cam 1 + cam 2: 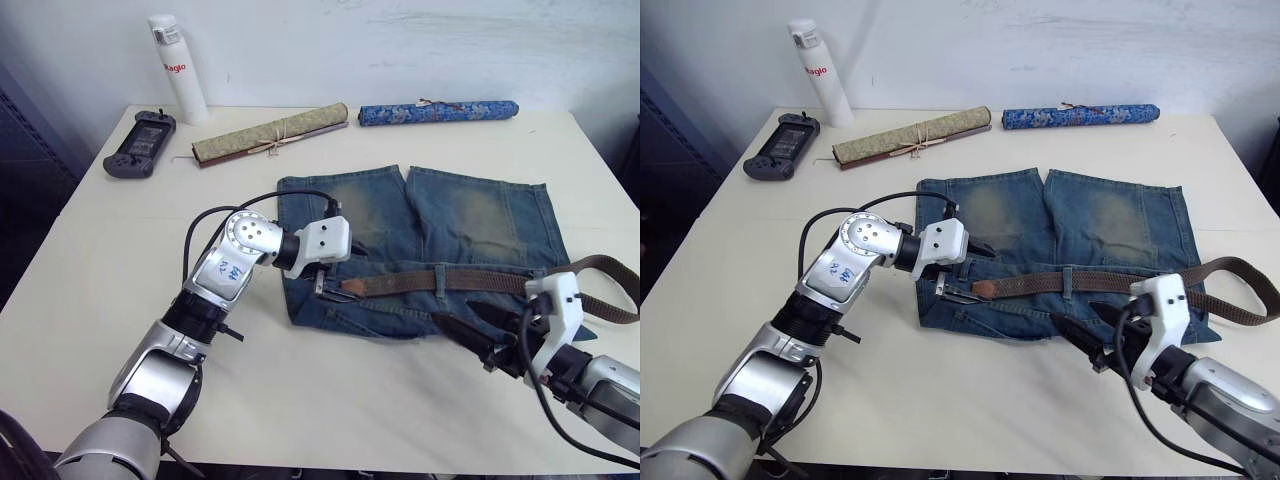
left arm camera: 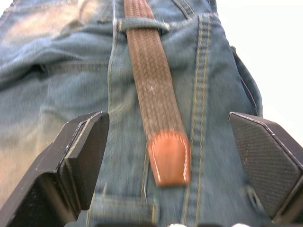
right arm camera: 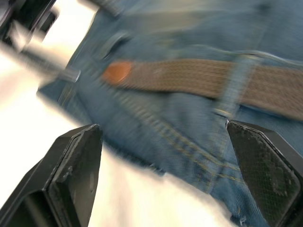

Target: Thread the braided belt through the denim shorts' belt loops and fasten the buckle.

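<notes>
We are mid-threading; the braided belt [image 1: 440, 280] lies along the denim shorts [image 1: 420, 240] waistband, tip just beside our left gripper [image 2: 165, 175], fingers apart; right gripper [image 3: 161, 175] likewise spread; next, close the right gripper briefly

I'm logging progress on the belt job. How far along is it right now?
Done: the braided belt lies along the waistband of the denim shorts and passes under at least one belt loop. In hand: the open left gripper straddles the belt's tan tip; the right gripper is open. Left: further loops and fastening.
</notes>
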Controlling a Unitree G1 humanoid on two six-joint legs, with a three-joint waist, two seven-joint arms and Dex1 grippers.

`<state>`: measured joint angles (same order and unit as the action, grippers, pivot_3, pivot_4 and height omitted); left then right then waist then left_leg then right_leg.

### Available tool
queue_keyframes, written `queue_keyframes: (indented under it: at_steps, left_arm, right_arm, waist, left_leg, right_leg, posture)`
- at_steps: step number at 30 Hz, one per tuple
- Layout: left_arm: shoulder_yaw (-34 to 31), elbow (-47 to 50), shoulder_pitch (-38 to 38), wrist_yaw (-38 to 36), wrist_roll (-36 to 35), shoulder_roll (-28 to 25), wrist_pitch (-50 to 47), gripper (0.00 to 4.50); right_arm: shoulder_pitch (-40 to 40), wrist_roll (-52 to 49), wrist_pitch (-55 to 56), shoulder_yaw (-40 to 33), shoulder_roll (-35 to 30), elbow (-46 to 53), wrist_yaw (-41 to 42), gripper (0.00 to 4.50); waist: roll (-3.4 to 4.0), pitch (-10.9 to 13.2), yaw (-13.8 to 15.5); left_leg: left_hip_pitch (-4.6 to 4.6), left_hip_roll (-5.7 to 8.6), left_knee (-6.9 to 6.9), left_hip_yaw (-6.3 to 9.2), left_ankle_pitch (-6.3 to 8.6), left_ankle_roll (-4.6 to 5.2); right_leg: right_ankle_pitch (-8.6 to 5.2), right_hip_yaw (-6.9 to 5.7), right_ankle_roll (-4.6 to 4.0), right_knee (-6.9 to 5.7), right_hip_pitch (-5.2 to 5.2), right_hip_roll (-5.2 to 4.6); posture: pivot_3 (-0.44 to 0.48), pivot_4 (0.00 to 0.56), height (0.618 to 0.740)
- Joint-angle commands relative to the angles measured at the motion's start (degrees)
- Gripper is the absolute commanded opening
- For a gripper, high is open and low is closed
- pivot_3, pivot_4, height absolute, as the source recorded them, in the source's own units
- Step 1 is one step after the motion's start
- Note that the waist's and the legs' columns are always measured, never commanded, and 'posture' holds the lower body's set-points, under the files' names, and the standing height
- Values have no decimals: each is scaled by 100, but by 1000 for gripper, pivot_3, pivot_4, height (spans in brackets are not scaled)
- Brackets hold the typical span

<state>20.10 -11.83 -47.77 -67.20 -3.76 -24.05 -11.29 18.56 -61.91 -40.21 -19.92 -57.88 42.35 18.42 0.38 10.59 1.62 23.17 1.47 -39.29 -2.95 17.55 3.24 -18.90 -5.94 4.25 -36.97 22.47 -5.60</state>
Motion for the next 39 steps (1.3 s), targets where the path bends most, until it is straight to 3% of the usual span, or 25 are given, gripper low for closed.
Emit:
queue_keyframes:
  at_steps: [1, 5, 8, 11, 16, 22, 29, 34, 39]
  left_arm:
    - [-207, 284, 98, -170, -211, -165, 19, 4500]
    - [-285, 385, 207, -219, -194, -405, -50, 4500]
    - [-313, 441, 220, -194, -200, -462, -95, 4500]
    - [-345, 468, 219, -191, -208, -485, -130, 4500]
    - [-338, 441, 198, -184, -195, -476, -133, 4500]
    - [-250, 347, 115, -241, -208, -345, -105, 4500]
    - [-182, 404, 109, -244, -223, -94, -181, 4500]
    - [-213, 542, 116, -170, -265, 22, -328, 4500]
    - [-230, 603, 123, -43, -276, 128, -419, 4500]
  right_arm:
    - [-127, 1412, 410, 408, -354, -50, 596, 4414]
    - [-545, 3047, 974, 1596, -507, -736, 981, 4414]
    - [-824, 3782, 1300, 1968, -371, -1303, 1087, 3656]
    - [-711, 4257, 1715, 1778, -395, -1621, 1266, 2097]
    - [-113, 4682, 2587, 935, -551, -2363, 1909, 42]
    - [23, 5414, 4760, 231, -1000, -4224, 2915, 42]
    - [-1680, 6021, 6230, 864, -1166, -6822, 3274, 42]
    - [-2104, 6136, 6476, 1019, -1059, -7432, 3286, 42]
    - [-1356, 5497, 5777, 351, -1072, -6364, 3627, 2081]
  waist:
    - [-9, 5, 7]
    - [-18, 7, 8]
    - [-18, 7, 20]
    - [-18, 7, 14]
    - [-18, 7, 109]
    - [-18, 7, 170]
    - [-16, 6, 83]
    - [-15, 6, 68]
    - [-12, 5, 103]
  left_leg:
    - [0, 0, 0, 1, 0, 0]
    - [0, 0, -8, 4, -1, -1]
    - [2, 1, -11, 6, -1, -2]
    - [1, 2, -23, 9, -1, -2]
    - [1, 2, -31, 11, -1, -2]
    - [-2, 9, -46, 17, 3, 4]
    - [-6, 9, -52, 16, 3, 4]
    - [-4, 8, -55, 18, 3, 4]
    - [-1, 8, -62, 24, 3, 4]
  right_leg:
    - [0, -1, 0, 2, -1, 0]
    - [0, -3, 1, 1, -3, 0]
    - [0, -7, 0, 1, -5, -1]
    - [1, -11, 1, -2, -10, -1]
    - [2, -15, 4, 0, -17, -1]
    - [10, -20, 18, 11, -37, -4]
    - [10, -21, 17, 5, -38, -3]
    - [8, -25, 14, 1, -38, -3]
    - [8, -25, 14, 1, -39, -4]
  posture:
    - [0, 150, 686]
    - [0, 150, 686]
    - [0, 150, 686]
    - [0, 150, 686]
    - [0, 150, 686]
    - [0, 150, 686]
    - [0, 150, 686]
    - [0, 150, 686]
    - [0, 150, 686]
